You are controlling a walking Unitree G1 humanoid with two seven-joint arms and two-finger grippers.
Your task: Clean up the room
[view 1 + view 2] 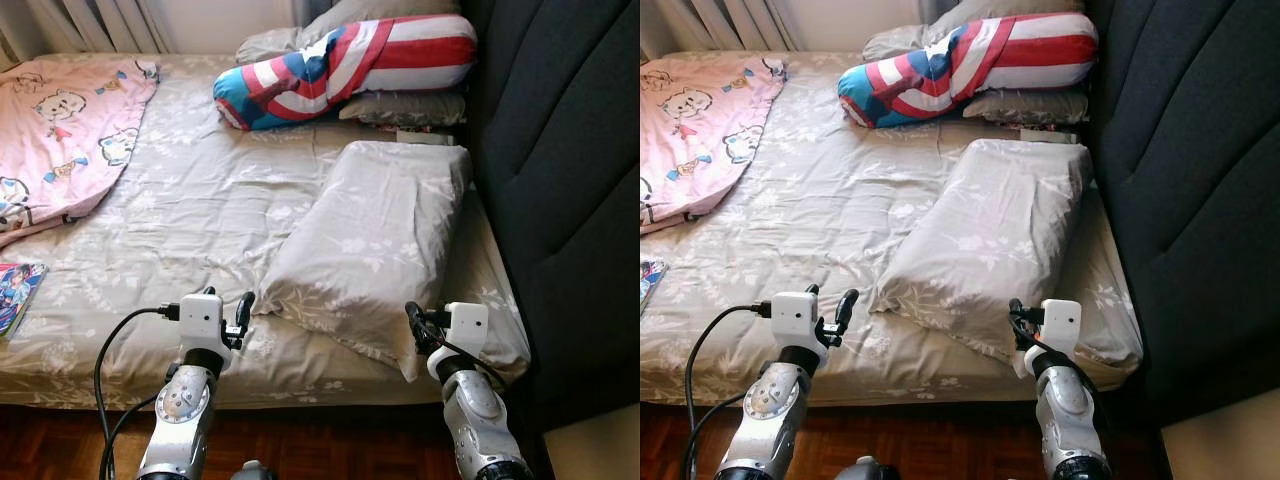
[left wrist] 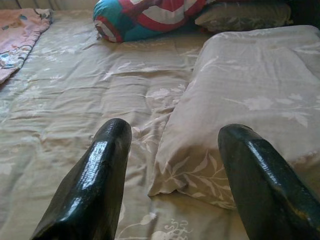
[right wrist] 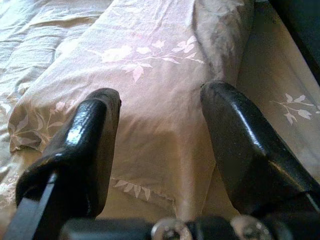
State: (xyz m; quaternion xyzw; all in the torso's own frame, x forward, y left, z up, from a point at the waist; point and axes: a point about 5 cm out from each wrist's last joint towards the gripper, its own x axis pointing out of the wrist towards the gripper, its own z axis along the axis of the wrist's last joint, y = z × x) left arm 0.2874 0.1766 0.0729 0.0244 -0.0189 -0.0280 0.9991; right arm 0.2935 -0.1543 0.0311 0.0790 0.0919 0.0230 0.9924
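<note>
the left gripper point(image 2: 172, 175) has its jaws spread wide, the two glossy black fingers point(image 2: 95, 185) rounded at the tips and holding nothing; they hover above the near edge of the bed, aimed at the near corner of the grey pillow point(image 1: 375, 240). the right gripper point(image 3: 160, 145) also has its jaws spread and empty, its hard shiny fingers point(image 3: 82, 145) poised over the near end of the same pillow, close to the cloth but whether they touch it cannot be told.

the pillow is soft and plump, a long rectangle in pale grey-beige cotton printed with faint white leaf sprigs, its case loose and wrinkled at the corners. it lies flat on the bed beside the headboard point(image 1: 560, 180), its long axis running from the near edge of the bed toward the far end, slightly slanted so the near end swings to the robot's left.

the bed sheet point(image 1: 200, 210) is the same grey leaf-print fabric, rumpled in shallow folds. at the far end a fat bolster point(image 1: 350, 65) in smooth red, white and blue stripes lies crosswise on a second flat grey pillow point(image 1: 405, 108). a pink cartoon-print blanket point(image 1: 60, 130) is spread at the far left, and a colourful book point(image 1: 18, 290) sits at the left edge. the headboard is dark padded fabric with stitched diagonal seams. below the bed is reddish wooden floor point(image 1: 300, 445).
</note>
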